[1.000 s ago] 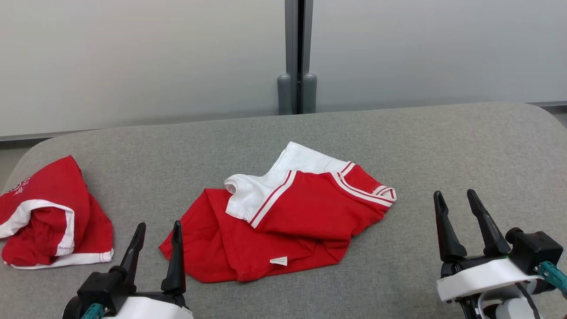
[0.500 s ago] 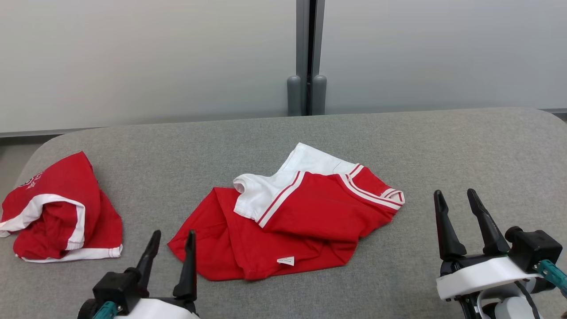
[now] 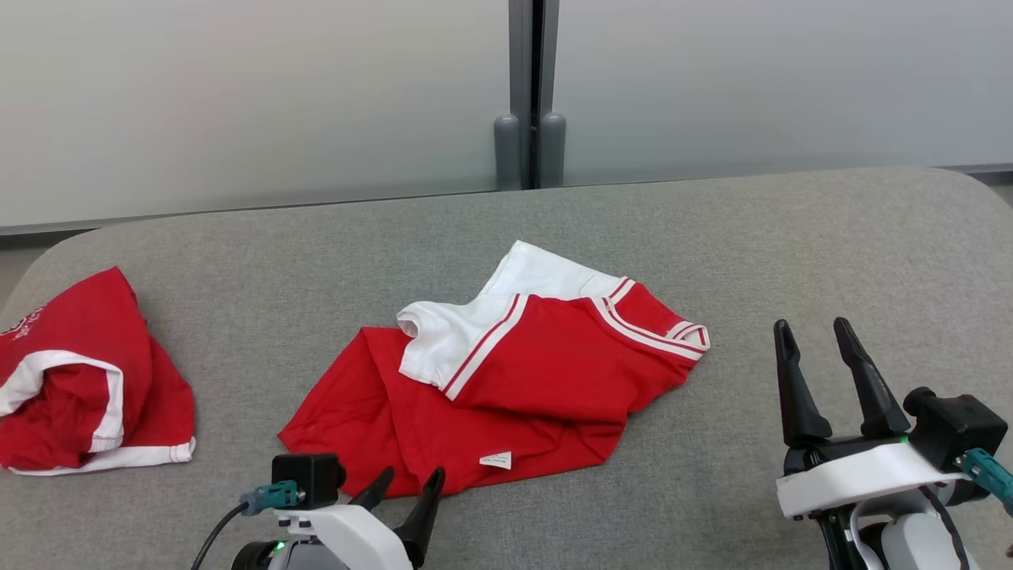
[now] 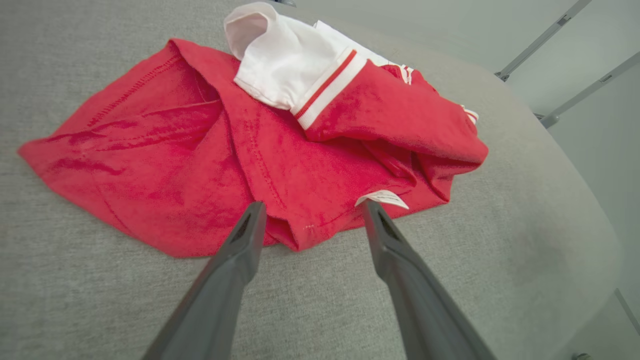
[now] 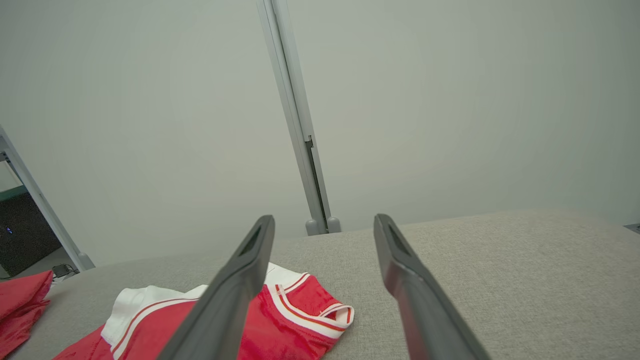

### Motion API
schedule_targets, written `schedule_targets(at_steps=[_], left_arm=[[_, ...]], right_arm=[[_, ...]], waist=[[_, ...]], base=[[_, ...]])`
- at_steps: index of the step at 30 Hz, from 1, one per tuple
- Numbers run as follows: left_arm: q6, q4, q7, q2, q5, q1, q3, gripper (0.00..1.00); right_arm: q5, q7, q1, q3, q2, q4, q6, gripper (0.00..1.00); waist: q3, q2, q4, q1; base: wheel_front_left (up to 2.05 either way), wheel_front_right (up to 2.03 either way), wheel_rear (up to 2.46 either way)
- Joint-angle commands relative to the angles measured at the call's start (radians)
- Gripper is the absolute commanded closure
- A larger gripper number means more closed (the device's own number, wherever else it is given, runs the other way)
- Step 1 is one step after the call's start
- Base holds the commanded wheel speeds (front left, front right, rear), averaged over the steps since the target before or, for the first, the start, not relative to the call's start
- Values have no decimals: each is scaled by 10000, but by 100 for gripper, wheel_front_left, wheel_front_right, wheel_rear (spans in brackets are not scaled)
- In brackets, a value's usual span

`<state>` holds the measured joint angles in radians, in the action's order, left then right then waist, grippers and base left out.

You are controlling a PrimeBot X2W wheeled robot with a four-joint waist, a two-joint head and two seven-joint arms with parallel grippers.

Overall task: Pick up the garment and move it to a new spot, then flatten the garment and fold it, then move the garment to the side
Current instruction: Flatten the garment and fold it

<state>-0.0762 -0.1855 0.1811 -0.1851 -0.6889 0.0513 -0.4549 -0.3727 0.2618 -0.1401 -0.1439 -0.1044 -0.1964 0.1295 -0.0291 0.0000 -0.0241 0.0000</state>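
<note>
The garment (image 3: 506,380) is a red shirt with white striped sleeves, lying crumpled in the middle of the grey table (image 3: 712,229). A small white label (image 3: 495,459) shows at its near hem. My left gripper (image 3: 411,478) is open just in front of that hem, fingers pointing at it. Through the left wrist camera the garment (image 4: 260,135) fills the middle and the left gripper (image 4: 310,210) frames the hem fold, with the label (image 4: 382,198) by the right fingertip. My right gripper (image 3: 815,332) stands open at the lower right, well clear of the cloth. The right gripper (image 5: 324,222) hovers over bare table, the garment (image 5: 280,320) below left.
A second red and white garment (image 3: 79,380) lies bunched at the table's left edge, also seen as red cloth (image 5: 20,300) in the right wrist view. A grey post (image 3: 532,87) and pale panels stand behind the table. The table's corners are rounded.
My left gripper has swung right and turned toward the garment's near hem. The head camera shifted slightly. The right gripper and both garments kept their places.
</note>
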Motion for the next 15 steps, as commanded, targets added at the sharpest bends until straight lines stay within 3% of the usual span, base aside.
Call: schedule_targets(at_steps=[1, 12, 13, 14, 15], left_arm=[[-27, -131, 142, -59, -102, 214, 25, 0], [117, -991, 578, 16, -347, 657, -36, 0], [151, -1031, 584, 13, -356, 685, -45, 11], [171, -1065, 600, 14, -384, 693, -67, 38], [171, -1065, 600, 14, -384, 693, -67, 38]], right_arm=[[-49, 48, -114, 10, -26, 44, 23, 0], [-38, 48, -306, 17, 47, 93, 22, 0], [-36, 48, -314, 14, 52, 94, 24, 0], [-36, 48, -324, 7, 58, 91, 22, 0], [-36, 48, -324, 7, 58, 91, 22, 0]], waist=[[-146, 0, -140, 0], [-644, 0, -520, 0], [-663, 0, -533, 0], [-679, 0, -546, 0], [-679, 0, -546, 0]], base=[[0, 0, 0], [0, 0, 0], [0, 0, 0], [0, 0, 0], [0, 0, 0]])
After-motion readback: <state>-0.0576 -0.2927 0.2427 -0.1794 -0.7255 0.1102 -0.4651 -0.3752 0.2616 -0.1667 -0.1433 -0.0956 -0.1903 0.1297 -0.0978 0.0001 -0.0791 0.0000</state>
